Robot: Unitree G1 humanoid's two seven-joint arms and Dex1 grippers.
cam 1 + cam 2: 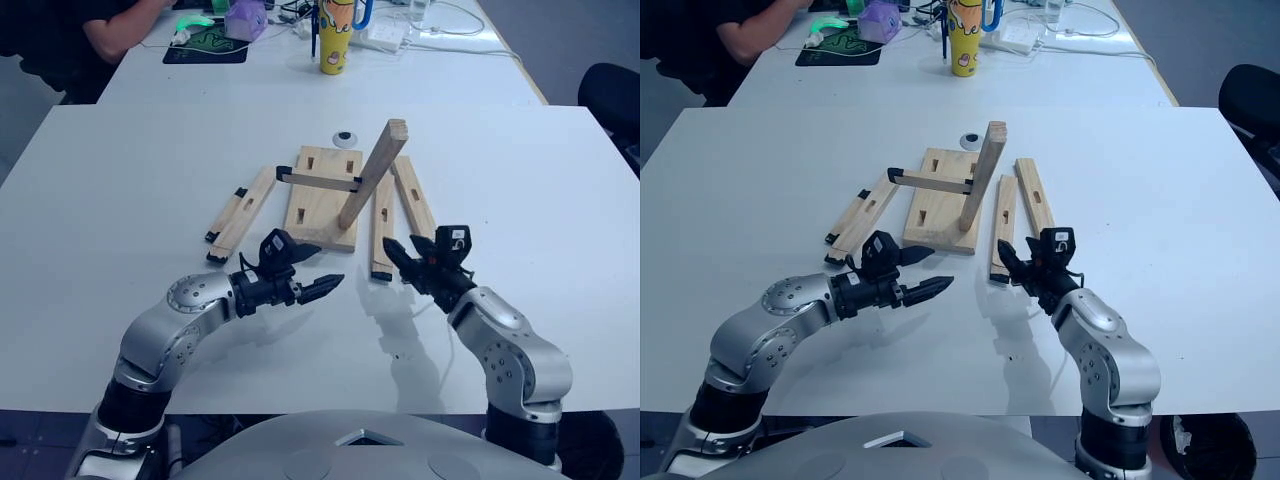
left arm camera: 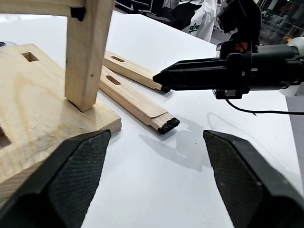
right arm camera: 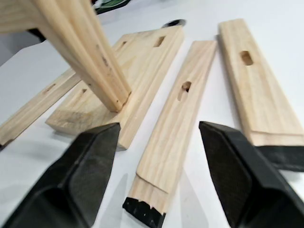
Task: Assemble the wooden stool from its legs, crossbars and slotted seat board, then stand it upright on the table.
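Lying flat in the middle of the white counter (image 1: 120,200) is the pale rectangular wooden seat board (image 1: 315,205), with its slots facing up. One light wooden leg (image 1: 372,175) stands in a slot near the right edge of the board, and it tilts, with its top end leaning to the far right. A thin wooden crossbar with dark ends (image 1: 318,180) sticks out from the middle of this leg toward the left and hangs above the board.

Two flat wooden legs with black tips lie on the counter just right of the board, side by side: the nearer leg (image 1: 383,225) beside the board's edge and the outer leg (image 1: 413,195) a little farther right. Another flat wooden leg and a shorter, thin crossbar lie left of the board, at an angle to it.

The left hand (image 1: 328,266) is over the counter just near the board's near left corner. Its two black fingers (image 2: 76,180) are spread wide and grasp nothing. The right hand (image 1: 403,250) is at the near ends of the two right legs, close to the black tip of the nearer leg. Its fingers (image 3: 90,161) are also spread apart and it carries nothing.

A small round black and white object (image 1: 345,136) lies on the counter just beyond the far edge of the board.
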